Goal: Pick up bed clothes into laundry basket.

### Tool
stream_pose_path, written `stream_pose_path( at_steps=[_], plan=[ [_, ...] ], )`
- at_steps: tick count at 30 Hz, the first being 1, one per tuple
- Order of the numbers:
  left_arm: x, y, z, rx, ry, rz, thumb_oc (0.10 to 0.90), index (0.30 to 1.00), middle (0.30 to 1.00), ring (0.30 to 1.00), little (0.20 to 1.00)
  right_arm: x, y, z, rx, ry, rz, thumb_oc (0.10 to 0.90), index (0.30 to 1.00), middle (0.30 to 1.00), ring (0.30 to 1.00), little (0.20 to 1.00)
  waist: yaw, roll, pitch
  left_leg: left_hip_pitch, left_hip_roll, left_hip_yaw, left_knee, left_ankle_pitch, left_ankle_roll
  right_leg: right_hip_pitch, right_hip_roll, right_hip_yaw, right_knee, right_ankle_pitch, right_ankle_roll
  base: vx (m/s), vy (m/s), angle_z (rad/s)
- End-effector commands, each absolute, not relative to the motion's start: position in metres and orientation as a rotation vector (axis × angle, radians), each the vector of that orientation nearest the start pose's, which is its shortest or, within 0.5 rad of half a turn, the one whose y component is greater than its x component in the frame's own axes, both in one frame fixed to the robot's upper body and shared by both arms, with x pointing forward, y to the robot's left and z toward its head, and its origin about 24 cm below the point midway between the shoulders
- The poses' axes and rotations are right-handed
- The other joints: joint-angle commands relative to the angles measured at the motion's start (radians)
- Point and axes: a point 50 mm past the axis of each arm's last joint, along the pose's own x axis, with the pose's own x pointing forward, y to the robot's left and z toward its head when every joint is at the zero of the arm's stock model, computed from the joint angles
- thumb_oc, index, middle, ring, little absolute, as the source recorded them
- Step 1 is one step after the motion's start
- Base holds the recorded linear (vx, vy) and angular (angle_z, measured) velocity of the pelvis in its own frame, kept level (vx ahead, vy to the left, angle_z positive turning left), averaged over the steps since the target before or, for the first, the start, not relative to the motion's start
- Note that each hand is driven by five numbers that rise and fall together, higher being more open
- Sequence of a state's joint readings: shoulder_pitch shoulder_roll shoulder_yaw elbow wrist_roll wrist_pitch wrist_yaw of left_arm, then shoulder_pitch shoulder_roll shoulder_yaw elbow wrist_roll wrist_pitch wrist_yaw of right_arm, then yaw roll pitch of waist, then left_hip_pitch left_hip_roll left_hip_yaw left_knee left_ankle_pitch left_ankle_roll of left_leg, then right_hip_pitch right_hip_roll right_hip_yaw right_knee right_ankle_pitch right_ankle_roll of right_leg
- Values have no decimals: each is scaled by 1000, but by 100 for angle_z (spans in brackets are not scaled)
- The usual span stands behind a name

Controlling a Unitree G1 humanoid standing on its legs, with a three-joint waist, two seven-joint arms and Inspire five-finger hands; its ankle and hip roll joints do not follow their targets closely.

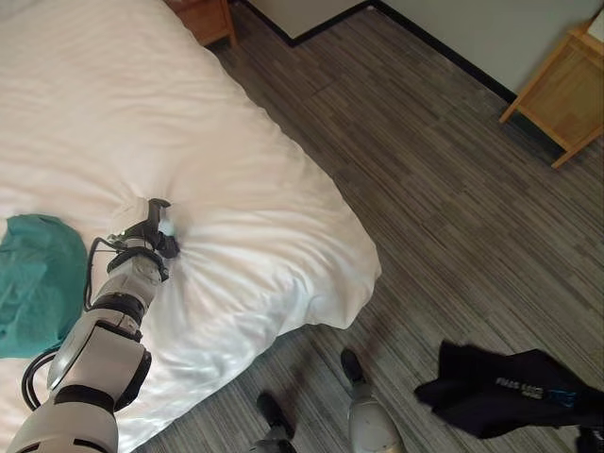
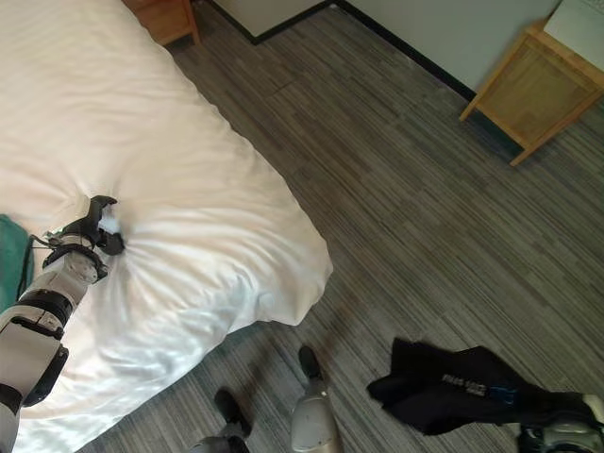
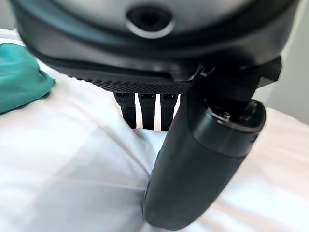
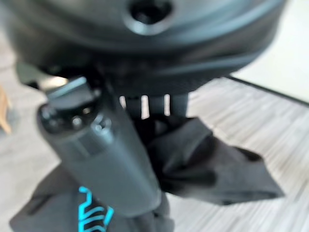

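Observation:
My left hand (image 1: 151, 234) rests on the white bed cover (image 1: 142, 104) near the bed's foot end. Its fingers and thumb (image 3: 203, 159) are spread and pressed into the cover, which puckers in folds around them. A teal garment (image 1: 33, 283) lies on the bed just left of that arm. At the lower right, a black garment (image 2: 453, 387) with light print hangs above the floor. My right hand (image 4: 101, 154) is shut on it, with the cloth bunched between thumb and fingers.
The bed's corner (image 1: 363, 274) overhangs grey plank flooring (image 1: 425, 189). A wooden nightstand (image 1: 203, 19) stands at the head end of the bed. A light wooden table (image 1: 562, 90) stands by the far right wall.

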State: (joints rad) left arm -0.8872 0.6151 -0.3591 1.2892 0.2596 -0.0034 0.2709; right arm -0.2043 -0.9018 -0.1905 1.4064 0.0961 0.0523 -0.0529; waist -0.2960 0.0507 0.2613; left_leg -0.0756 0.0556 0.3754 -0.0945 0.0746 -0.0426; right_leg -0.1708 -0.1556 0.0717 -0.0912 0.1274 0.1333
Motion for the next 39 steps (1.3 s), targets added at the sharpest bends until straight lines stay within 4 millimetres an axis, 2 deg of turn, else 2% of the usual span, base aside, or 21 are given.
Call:
stream_pose_path(
  at_steps=[1, 2, 3, 4, 5, 6, 7, 10, 11, 12, 13, 15, 16, 21, 24, 27, 31, 32, 34, 37, 39],
  plan=[
    [334, 351, 74, 1162, 566, 397, 400, 300, 300, 300, 300, 50, -490, 10, -470, 1170, -1026, 400, 300, 300, 300, 300, 35, -74, -36, -22, 51, -59, 7, -44, -45, 16, -136, -69, 74, -66, 123, 34, 18, -3],
    [342, 350, 90, 1184, 489, 417, 400, 300, 300, 300, 300, 41, -488, 6, -443, 1206, -1033, 400, 300, 300, 300, 300, 45, -77, -40, -20, 47, -65, 7, -46, -42, 26, -143, -84, 71, -62, 126, 23, 10, 4],
    [342, 350, 91, 1185, 488, 417, 400, 300, 300, 300, 300, 40, -488, 6, -441, 1207, -1033, 400, 300, 300, 300, 300, 45, -78, -38, -19, 47, -67, 7, -46, -42, 29, -144, -86, 69, -61, 126, 18, -1, 7],
    [351, 343, 103, 1185, 425, 418, 400, 300, 300, 300, 300, 38, -487, 4, -426, 1219, -1032, 400, 300, 300, 300, 300, 50, -80, -42, -19, 46, -71, 7, -47, -41, 34, -147, -94, 68, -60, 127, 17, -37, 7],
    [368, 325, 128, 1159, 280, 418, 400, 300, 300, 300, 300, 35, -482, -3, -393, 1243, -1019, 400, 300, 300, 300, 300, 60, -85, -48, -18, 45, -85, 7, -49, -40, 51, -150, -115, 62, -60, 128, 17, -38, 5],
    [368, 325, 128, 1160, 280, 418, 800, 900, 900, 900, 900, 35, -482, -3, -392, 1243, -1018, 400, 300, 300, 300, 300, 59, -86, -48, -18, 45, -86, 7, -49, -40, 52, -150, -116, 61, -60, 128, 37, -52, 10],
    [378, 313, 146, 1137, 178, 413, 800, 900, 900, 900, 900, 35, -479, -7, -383, 1257, -1002, 400, 300, 300, 300, 300, 66, -89, -52, -10, 44, -94, 7, -54, -40, 67, -149, -126, 62, -67, 128, 21, -33, 13],
    [392, 282, 181, 1062, -45, 385, 800, 900, 900, 900, 900, 38, -476, -11, -368, 1268, -970, 400, 300, 300, 300, 300, 82, -103, -65, 3, 44, -111, 7, -57, -39, 99, -144, -143, 63, -76, 128, 35, -59, 28],
    [393, 272, 194, 1031, -123, 373, 800, 900, 900, 900, 900, 40, -477, -10, -362, 1264, -965, 400, 300, 300, 300, 300, 87, -107, -70, 7, 45, -115, 7, -55, -39, 107, -142, -148, 63, -76, 128, 49, -58, 25],
    [393, 268, 196, 1002, -156, 365, 800, 900, 900, 900, 900, 41, -477, -9, -355, 1260, -962, 400, 300, 300, 300, 300, 92, -111, -76, 11, 45, -117, 7, -57, -39, 116, -140, -149, 62, -78, 128, 46, -44, 19],
    [391, 258, 206, 890, -240, 350, 800, 900, 900, 900, 900, 45, -480, -4, -362, 1242, -961, 400, 300, 300, 300, 300, 104, -117, -87, 22, 45, -123, 7, -59, -40, 136, -137, -154, 61, -82, 128, 44, -25, 18],
    [388, 255, 209, 840, -273, 342, 800, 900, 900, 900, 900, 46, -483, 0, -370, 1233, -963, 400, 300, 300, 300, 300, 108, -119, -91, 31, 44, -126, 7, -61, -41, 149, -136, -158, 59, -82, 128, 57, -4, 24],
    [382, 251, 208, 694, -314, 310, 800, 900, 900, 900, 900, 51, -487, 7, -388, 1216, -956, 400, 300, 300, 300, 300, 126, -121, -104, 49, 40, -132, 7, -67, -41, 171, -133, -168, 57, -83, 128, 73, 5, 17],
    [375, 245, 201, 570, -334, 247, 800, 900, 900, 900, 900, 55, -489, 11, -390, 1215, -944, 400, 300, 300, 300, 300, 140, -122, -120, 69, 35, -139, 7, -74, -40, 200, -131, -181, 52, -81, 126, 57, 7, 7],
    [369, 251, 203, 644, -358, 285, 800, 900, 900, 900, 900, 48, -487, 6, -372, 1241, -936, 400, 300, 300, 300, 300, 149, -127, -129, 75, 33, -146, 7, -77, -40, 215, -131, -192, 47, -77, 125, 55, -2, 6],
    [365, 269, 207, 872, -345, 380, 800, 900, 900, 900, 900, 36, -484, 1, -362, 1276, -934, 400, 300, 300, 300, 300, 155, -136, -138, 75, 35, -147, 7, -79, -40, 220, -132, -203, 47, -73, 126, 33, -12, 7],
    [362, 290, 202, 1063, -275, 438, 800, 900, 900, 900, 900, 25, -484, -1, -376, 1315, -925, 400, 300, 300, 300, 300, 158, -144, -147, 76, 35, -148, 7, -83, -39, 221, -134, -209, 47, -68, 128, 41, -3, 10],
    [362, 298, 194, 1120, -224, 501, 800, 900, 900, 900, 900, 98, -453, -27, -444, 1180, -765, 400, 300, 300, 300, 300, 192, -143, -155, 76, 36, -151, 7, -84, -39, 220, -140, -219, 49, -63, 127, 48, -2, 1],
    [363, 303, 201, 1163, -221, 517, 800, 900, 900, 900, 900, 102, -454, -25, -424, 1179, -756, 400, 300, 300, 300, 300, 197, -142, -162, 71, 34, -154, 7, -86, -39, 217, -141, -224, 48, -63, 128, 45, 4, -11],
    [369, 308, 217, 1232, -196, 545, 800, 900, 900, 900, 900, 94, -447, -35, -456, 1246, -719, 400, 300, 300, 300, 300, 196, -137, -172, 69, 33, -162, 7, -90, -36, 217, -142, -227, 50, -64, 127, 39, 3, 6],
    [369, 321, 215, 1273, -120, 562, 800, 900, 900, 900, 900, 87, -441, -44, -457, 1258, -709, 400, 300, 300, 300, 300, 187, -135, -173, 68, 30, -167, 7, -90, -33, 215, -142, -230, 51, -63, 128, 33, 19, 18]
  ],
)
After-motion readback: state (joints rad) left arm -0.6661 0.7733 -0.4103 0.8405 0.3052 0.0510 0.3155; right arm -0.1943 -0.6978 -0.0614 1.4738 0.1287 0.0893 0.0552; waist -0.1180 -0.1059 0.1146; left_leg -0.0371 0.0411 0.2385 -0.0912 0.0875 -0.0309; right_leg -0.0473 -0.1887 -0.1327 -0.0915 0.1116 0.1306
